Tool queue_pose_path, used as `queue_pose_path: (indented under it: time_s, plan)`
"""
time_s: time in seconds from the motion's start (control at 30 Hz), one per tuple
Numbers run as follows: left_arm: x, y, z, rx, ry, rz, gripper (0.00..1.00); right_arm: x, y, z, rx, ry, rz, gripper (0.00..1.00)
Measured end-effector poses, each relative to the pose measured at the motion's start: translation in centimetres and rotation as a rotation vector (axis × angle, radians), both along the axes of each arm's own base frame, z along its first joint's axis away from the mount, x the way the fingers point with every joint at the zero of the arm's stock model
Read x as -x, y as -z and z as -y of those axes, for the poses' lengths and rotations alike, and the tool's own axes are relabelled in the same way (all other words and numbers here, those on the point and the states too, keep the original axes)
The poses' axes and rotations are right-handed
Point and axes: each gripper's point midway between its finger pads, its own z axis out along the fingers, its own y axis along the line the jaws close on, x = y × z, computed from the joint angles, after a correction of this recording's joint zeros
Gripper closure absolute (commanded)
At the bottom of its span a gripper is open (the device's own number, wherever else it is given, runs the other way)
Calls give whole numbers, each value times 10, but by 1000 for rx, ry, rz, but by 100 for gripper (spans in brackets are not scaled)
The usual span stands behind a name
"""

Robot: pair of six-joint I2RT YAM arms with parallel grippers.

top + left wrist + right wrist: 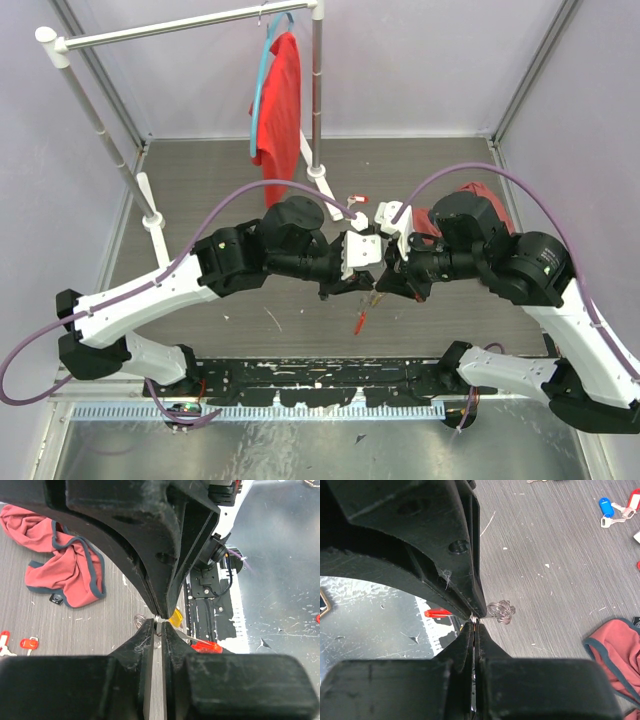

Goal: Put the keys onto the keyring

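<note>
The left gripper (158, 623) was closing on a yellow-tagged key's thin ring; the right gripper (475, 622) pinched the keyring (501, 611) by its coiled silvery wire

Even, bright overhead light; soft shadows on the surface (230, 190). Both wrist views blur the near black tool bodies; backgrounds sharp.

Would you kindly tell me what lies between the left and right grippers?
Only thin metal of the keyring, gripped by the right gripper and meeting the left gripper; in the top view its red piece hangs below the gap.
</note>
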Motion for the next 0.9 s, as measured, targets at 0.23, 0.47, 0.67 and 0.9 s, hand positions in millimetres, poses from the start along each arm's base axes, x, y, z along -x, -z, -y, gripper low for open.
queue_pose_path:
  time_s: [0.23,0.47,0.67,0.9]
  plan:
    - [-1,0,0,-1,-3,6,100,1,0,0,-3,7,-10,99]
    - [-4,-1,1,5,-15,15,100,1,-2,2,-17,18,2,79]
    - [-7,-1,4,21,-57,2,100,-6,-24,2,-123,64,95,65]
    - [-16,4,-5,77,-154,-7,100,-11,-45,13,-273,216,134,61]
